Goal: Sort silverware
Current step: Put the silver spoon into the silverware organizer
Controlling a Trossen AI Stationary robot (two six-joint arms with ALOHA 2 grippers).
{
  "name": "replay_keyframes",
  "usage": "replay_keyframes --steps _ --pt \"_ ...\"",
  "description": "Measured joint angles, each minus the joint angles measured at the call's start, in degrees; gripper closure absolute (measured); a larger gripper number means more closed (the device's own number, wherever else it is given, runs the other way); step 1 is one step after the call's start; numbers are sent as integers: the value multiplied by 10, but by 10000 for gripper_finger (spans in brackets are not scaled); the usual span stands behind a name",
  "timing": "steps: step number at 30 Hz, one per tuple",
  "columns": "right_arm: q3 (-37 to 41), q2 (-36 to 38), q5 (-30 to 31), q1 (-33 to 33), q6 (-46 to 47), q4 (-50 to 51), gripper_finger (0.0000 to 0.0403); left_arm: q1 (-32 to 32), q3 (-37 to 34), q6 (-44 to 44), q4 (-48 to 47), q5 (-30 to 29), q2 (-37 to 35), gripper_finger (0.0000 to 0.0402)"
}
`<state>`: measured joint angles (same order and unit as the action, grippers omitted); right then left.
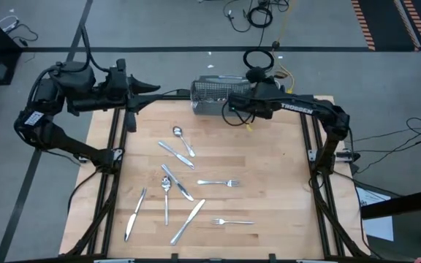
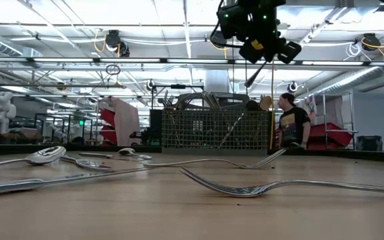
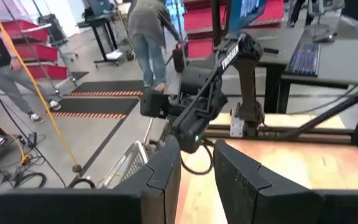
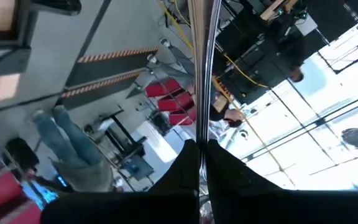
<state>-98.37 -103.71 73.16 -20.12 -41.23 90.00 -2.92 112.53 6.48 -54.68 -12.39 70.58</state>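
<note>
The right gripper (image 4: 201,152) is squeezed shut on one thin shiny piece of silverware (image 4: 201,68), which sticks straight out from between its two dark fingers. You cannot tell if it is a knife, a fork or a spoon. From above, this gripper (image 1: 230,109) is up in the air over the grey wire basket (image 1: 210,95) at the far edge of the wooden table (image 1: 283,183). From table height, the basket (image 2: 215,130) already has some handles poking up out of it. The left gripper (image 1: 156,88) waits over the far left corner of the table, with its fingers (image 3: 166,174) a little way apart and nothing between them. The rest of the silverware lies spread out in the middle and near part of the table: two spoons (image 1: 180,135), two forks (image 1: 220,183), and some knives (image 1: 187,222). A person (image 2: 292,123) stands in the room behind the table.
</note>
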Motion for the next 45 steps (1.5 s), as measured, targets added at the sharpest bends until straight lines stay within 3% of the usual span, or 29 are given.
replay_keyframes --steps 5,8,15,29,39,45 --pt "0 -1 17 3 -56 -2 403 0 0 0 -23 -1 0 300" --pt "1 1 -34 3 -68 -2 403 0 0 0 -23 -1 0 300" --pt "27 -25 -50 -1 -94 -19 403 0 0 3 -23 -1 0 300" --pt "61 -79 -15 -35 -132 -52 402 0 0 21 -23 -46 0 300" --pt "61 -78 -89 -36 -188 -87 402 0 0 33 -13 -48 0 300" --pt "61 -78 -107 -35 -182 -92 361 0 0 33 -14 -48 0 300"
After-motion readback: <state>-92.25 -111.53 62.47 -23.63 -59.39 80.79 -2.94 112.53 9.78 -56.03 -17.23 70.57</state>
